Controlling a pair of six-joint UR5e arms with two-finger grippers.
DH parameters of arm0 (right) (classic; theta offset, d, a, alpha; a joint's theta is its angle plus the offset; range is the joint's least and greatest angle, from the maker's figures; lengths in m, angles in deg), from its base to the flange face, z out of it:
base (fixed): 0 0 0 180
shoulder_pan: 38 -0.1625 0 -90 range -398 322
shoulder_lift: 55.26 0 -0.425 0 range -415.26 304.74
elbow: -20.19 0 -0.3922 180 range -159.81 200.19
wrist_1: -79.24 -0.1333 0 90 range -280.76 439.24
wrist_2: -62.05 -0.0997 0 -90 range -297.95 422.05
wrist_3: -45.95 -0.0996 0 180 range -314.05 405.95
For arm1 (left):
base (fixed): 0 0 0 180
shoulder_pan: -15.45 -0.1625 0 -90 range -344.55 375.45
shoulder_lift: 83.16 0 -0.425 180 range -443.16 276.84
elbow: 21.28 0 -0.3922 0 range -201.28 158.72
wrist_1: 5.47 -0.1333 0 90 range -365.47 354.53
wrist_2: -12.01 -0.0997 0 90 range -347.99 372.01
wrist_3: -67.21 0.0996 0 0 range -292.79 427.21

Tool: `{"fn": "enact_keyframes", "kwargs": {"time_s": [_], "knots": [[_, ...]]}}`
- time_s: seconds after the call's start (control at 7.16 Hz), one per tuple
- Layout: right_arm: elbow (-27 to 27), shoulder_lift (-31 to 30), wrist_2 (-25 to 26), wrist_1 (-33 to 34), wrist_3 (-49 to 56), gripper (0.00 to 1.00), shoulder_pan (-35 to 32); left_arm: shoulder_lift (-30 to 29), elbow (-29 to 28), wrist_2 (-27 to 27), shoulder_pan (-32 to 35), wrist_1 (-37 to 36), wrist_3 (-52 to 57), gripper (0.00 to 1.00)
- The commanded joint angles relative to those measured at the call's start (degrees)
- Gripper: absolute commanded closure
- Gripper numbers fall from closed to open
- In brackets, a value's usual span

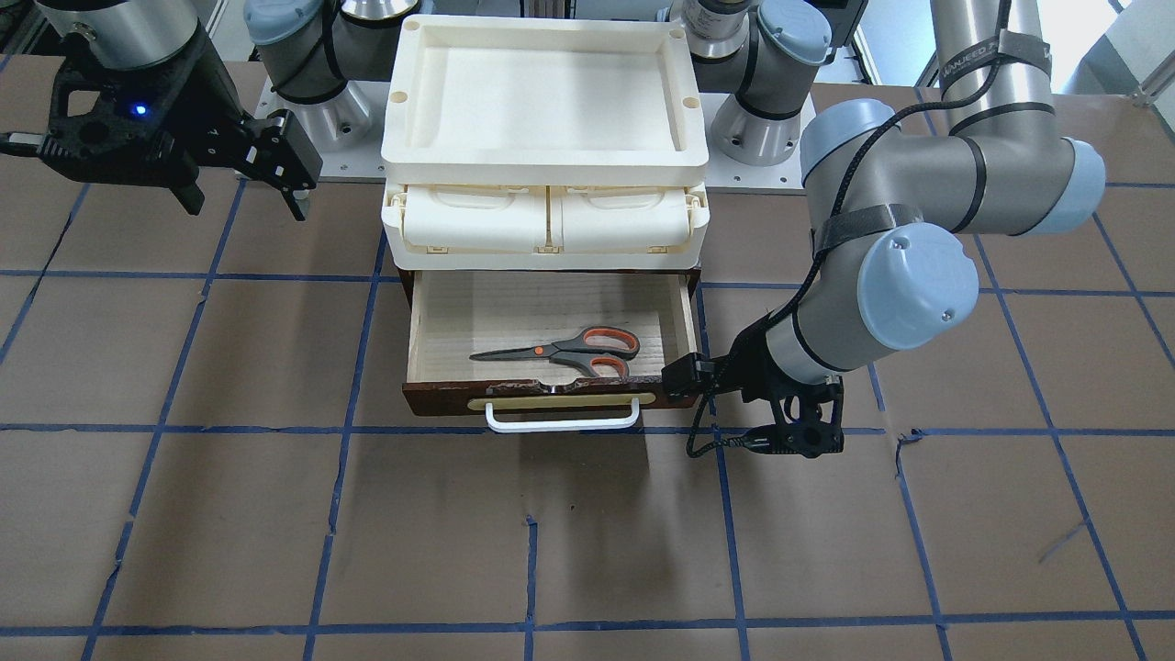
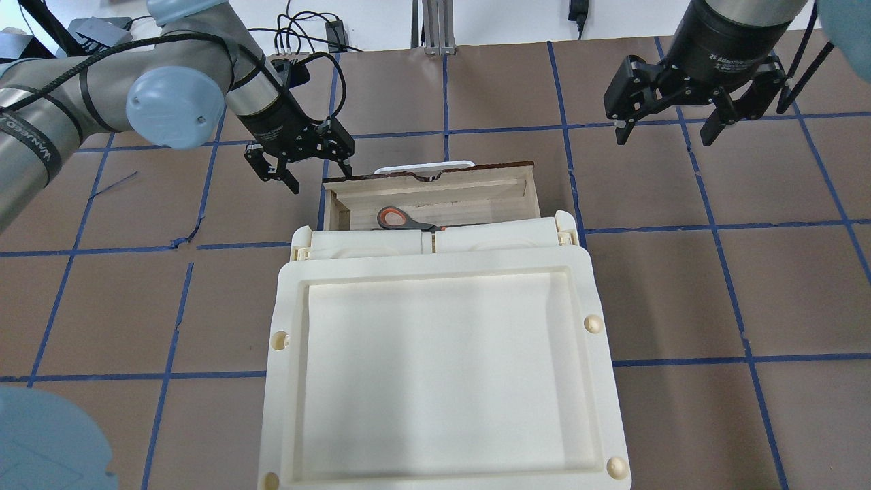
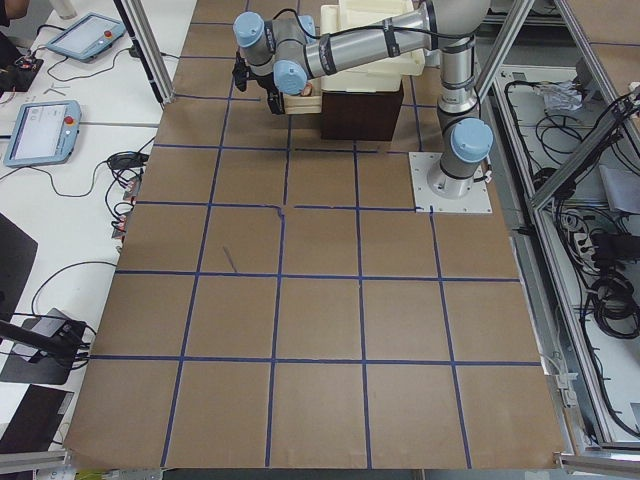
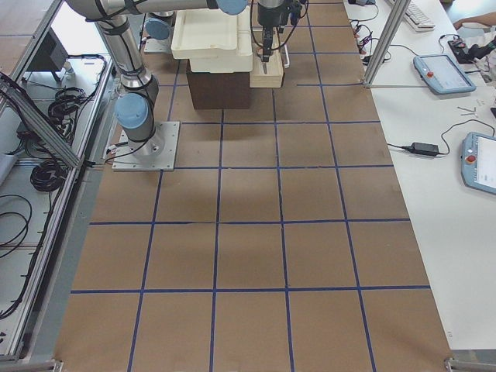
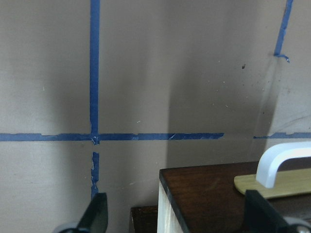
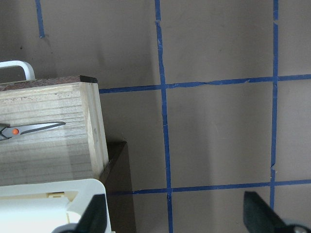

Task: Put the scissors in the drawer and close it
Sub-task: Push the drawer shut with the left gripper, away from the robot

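Where the right gripper hangs at ten o'clock from the drawer, its fingers spread wide around nothing. The drawer stands pulled open beneath two closed cream compartments and a cream tray. The scissors lie flat inside it, blades toward nine o'clock. At four o'clock the left gripper, wide open and empty, straddles the drawer's front corner.

My table wears brown paper, gridded with blue tape. On it stands one dark wooden cabinet, its drawer open on the side away from me. Behind the cabinet lie my two mounting plates — left, right. To the cabinet's left, out past the drawer front, a tear in the paper.
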Motion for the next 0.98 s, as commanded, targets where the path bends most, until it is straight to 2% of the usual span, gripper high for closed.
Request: {"fn": "enact_keyframes", "kwargs": {"time_s": [0.0, 0.84], "knots": [[0.0, 0.0, -0.1, 0.1, -0.1, 0.0, 0.0, 0.2, 0.0, -0.1, 0.0, 2.1, -0.1, 0.0], [-0.1, 0.0, 0.1, 0.1, 0.0, 0.0, 0.1, 1.8, 1.9, -0.2, 0.1, 4.9, -0.3, 0.0]]}}
